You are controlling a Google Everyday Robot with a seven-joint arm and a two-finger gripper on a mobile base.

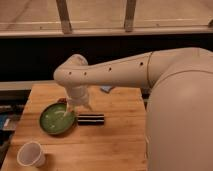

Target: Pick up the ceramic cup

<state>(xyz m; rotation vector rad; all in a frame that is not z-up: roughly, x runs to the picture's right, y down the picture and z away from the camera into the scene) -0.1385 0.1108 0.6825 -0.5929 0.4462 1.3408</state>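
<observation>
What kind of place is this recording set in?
Probably an indoor office or lab area: a wooden table beside windows with metal posts, set with a plate and cup. The end effector hangs over the plate's right rim.

Light wooden plank counter (117, 145). A dark wall panel (30, 60) runs behind its back edge, with grey metal posts (64, 15) above. The gripper (75, 108) hangs over the counter's left half.
</observation>
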